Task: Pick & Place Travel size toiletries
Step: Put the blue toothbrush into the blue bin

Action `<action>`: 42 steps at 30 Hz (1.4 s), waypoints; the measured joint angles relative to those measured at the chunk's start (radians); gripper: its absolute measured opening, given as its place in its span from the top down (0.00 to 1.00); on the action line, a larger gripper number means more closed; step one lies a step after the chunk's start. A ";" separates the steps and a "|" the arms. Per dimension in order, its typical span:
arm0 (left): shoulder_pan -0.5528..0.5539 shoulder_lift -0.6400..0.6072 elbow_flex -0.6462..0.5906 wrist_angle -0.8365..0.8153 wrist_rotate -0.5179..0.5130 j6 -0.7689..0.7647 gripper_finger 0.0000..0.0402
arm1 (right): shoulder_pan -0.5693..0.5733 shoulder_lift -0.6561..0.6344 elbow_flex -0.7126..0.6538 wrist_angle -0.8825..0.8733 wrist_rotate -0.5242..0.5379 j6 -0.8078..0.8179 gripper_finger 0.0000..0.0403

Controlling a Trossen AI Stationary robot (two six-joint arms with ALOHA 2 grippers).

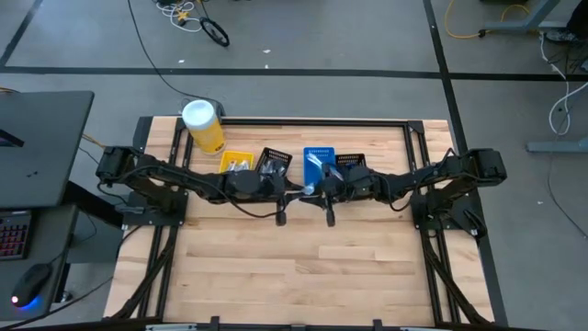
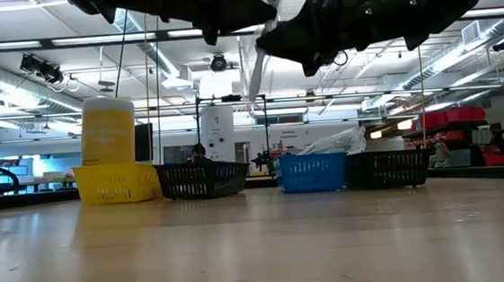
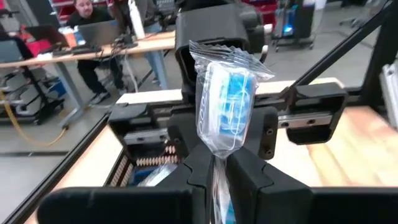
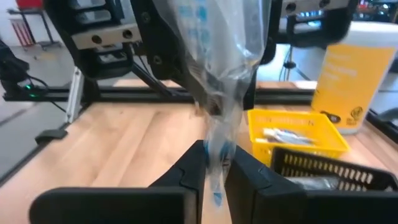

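Note:
One travel size toiletry, a light-blue toothbrush in a clear wrapper (image 2: 255, 58), is held high over the table's middle, between both grippers. In the high view it shows as a pale blue strip (image 1: 311, 176) just in front of the blue bin. My left gripper (image 3: 216, 177) and my right gripper (image 4: 214, 168) meet tip to tip there, each shut on the wrapper. In the low view the toothbrush slants steeply below the dark arms. More small tubes lie in the yellow bin (image 4: 292, 137). My left gripper pinches the wrapped toothbrush between its two fingers (image 3: 200, 168). The wrapped brush head (image 3: 227, 102) sticks out beyond the fingertips toward the other gripper. The toothbrush is lifted clear of the table. My right gripper pinches a narrow, crumpled stretch of the clear wrapper (image 4: 217, 146) between its two fingers (image 4: 194, 163). The rest of the wrapper (image 4: 217, 37) runs on beyond the fingertips toward the left gripper. The toothbrush touches nothing below it.
Along the far edge stand a yellow bin (image 1: 236, 162), a black bin (image 1: 274, 162), a blue bin (image 1: 320, 156) and another black bin (image 1: 352, 163). The yellow canister with a white lid (image 1: 204, 124) stands at the far left. Bare wood lies nearer. A person sits at a desk beyond the table (image 3: 93, 25).

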 joint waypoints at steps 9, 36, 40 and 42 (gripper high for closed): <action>0.002 -0.001 0.002 -0.079 -0.090 -0.057 0.90 | -0.006 -0.106 0.000 -0.231 0.175 0.000 0.89; -0.002 0.000 0.000 -0.138 -0.100 -0.148 0.71 | -0.206 -0.227 0.206 -0.974 0.260 0.065 0.89; -0.002 0.000 0.000 -0.137 -0.100 -0.143 0.71 | -0.247 -0.225 0.351 -1.222 0.188 0.190 0.89; -0.001 0.000 0.000 -0.137 -0.101 -0.143 0.71 | -0.268 -0.226 0.383 -1.290 0.083 0.292 0.89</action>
